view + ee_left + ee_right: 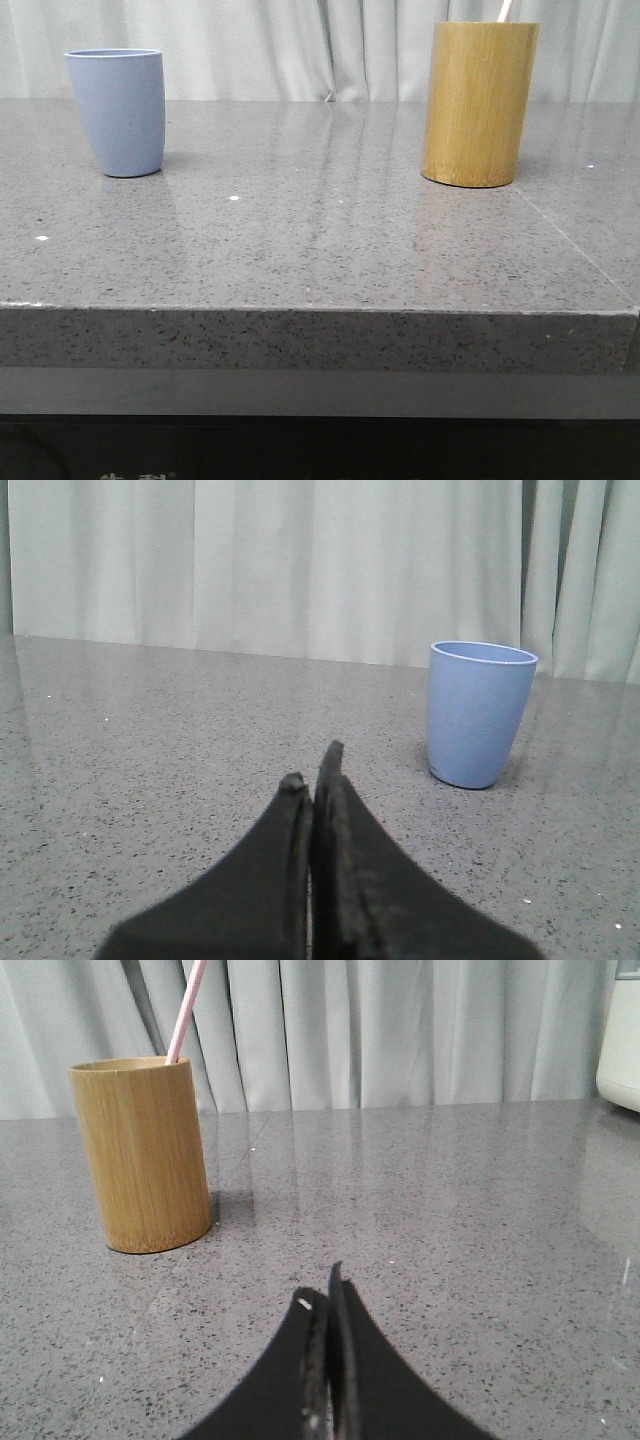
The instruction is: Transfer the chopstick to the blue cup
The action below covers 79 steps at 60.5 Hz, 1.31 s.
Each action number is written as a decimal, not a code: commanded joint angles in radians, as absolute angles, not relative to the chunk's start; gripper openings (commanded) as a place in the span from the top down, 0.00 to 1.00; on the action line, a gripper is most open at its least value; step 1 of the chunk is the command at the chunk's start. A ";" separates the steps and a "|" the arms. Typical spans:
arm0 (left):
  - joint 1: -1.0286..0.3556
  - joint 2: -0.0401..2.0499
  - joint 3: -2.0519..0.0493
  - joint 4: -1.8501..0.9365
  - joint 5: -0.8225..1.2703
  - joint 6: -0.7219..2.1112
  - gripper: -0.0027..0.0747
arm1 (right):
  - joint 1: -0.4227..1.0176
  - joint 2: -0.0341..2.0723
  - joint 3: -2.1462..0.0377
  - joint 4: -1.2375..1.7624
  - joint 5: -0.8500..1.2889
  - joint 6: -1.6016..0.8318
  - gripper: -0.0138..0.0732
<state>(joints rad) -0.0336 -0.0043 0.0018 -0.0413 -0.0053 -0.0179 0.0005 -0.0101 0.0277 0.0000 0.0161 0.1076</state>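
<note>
Surface: grey speckled stone countertop (330, 250), glossy, with pale pleated curtains (300, 45) behind it.
Chopstick (186, 1010): pale pink, standing tilted inside the bamboo holder, its upper end rising above the rim; in the front view its tip (505, 10) shows just above that rim.
Bamboo holder (478, 103): yellow-brown cylinder, upright on the right part of the countertop.
Blue cup (118, 110): periwinkle tumbler, upright on the left part of the countertop, well apart from the bamboo holder; its inside cannot be seen.
Left gripper (313, 770): black fingers pressed together, nothing between them, low over the countertop, near the blue cup (478, 713) but not touching it.
Right gripper (322, 1295): black fingers together, holding nothing, low over the countertop, apart from the bamboo holder (145, 1155).
White appliance (620, 1035): partly visible at the edge of the right wrist view; type cannot be told.
</note>
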 commanded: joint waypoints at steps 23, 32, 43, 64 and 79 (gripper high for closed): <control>-0.033 -0.027 0.010 -0.048 -0.088 -0.027 0.99 | 0.002 -0.032 0.023 -0.009 -0.064 0.100 0.92; -0.033 -0.027 0.010 -0.048 -0.088 -0.027 0.99 | 0.002 -0.032 0.023 -0.009 -0.064 0.100 0.92; -0.033 -0.027 0.010 -0.048 -0.090 -0.027 0.99 | 0.002 -0.032 0.023 -0.009 -0.067 0.100 0.92; -0.035 -0.027 -0.100 -0.048 -0.055 -0.027 0.99 | 0.002 -0.032 -0.080 -0.009 0.011 0.102 0.92; -0.035 0.039 -0.429 -0.044 0.229 -0.017 0.99 | 0.002 0.002 -0.356 -0.009 0.265 0.102 0.92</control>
